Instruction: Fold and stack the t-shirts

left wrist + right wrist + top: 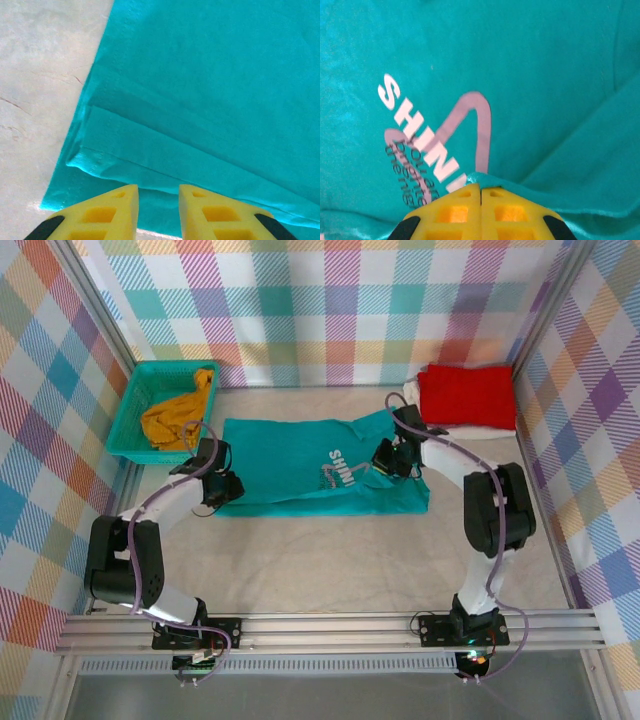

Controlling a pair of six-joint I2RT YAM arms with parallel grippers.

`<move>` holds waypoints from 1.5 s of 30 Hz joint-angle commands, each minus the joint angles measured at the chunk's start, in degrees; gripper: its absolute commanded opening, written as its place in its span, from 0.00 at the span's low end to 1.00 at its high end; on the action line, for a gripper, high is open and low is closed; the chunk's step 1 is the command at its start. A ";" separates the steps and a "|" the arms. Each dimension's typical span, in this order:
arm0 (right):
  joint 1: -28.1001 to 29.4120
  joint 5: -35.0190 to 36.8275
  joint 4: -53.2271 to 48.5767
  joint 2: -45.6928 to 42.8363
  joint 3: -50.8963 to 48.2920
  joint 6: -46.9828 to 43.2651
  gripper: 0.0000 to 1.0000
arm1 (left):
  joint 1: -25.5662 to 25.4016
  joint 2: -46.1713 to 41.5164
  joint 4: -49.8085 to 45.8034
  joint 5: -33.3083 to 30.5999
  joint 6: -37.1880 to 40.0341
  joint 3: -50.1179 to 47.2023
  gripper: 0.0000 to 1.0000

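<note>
The teal t-shirt (290, 465) with its white "SHINE" print (420, 135) lies partly folded across the middle of the table. My left gripper (222, 490) hangs over its lower left corner; in the left wrist view the yellow fingers (158, 192) stand a little apart over the layered hem (150, 160), gripping nothing. My right gripper (383, 468) is at the shirt's right part, beside the print. There its jaws (480, 186) are shut on a raised pinch of teal cloth (490, 177). A red t-shirt (467, 395) lies folded on a white one (480, 430) at the back right.
A teal mesh basket (130, 400) at the back left holds a crumpled mustard-yellow t-shirt (178, 415). Checked walls close in the table on three sides. Bare tabletop (330, 560) stretches between the teal shirt and the arm bases.
</note>
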 commanded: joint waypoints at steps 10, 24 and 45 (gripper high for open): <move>0.38 2.97 -6.87 -2.93 6.44 -6.48 0.50 | 2.53 2.30 -2.34 -0.47 3.90 5.14 0.38; 0.38 0.23 -1.88 -16.06 -8.44 -7.84 0.51 | 2.77 10.43 -3.66 1.83 1.37 7.15 0.44; 0.29 0.66 -2.11 -19.77 -10.92 -8.97 0.52 | 3.87 12.53 -6.81 -0.34 0.65 14.76 0.14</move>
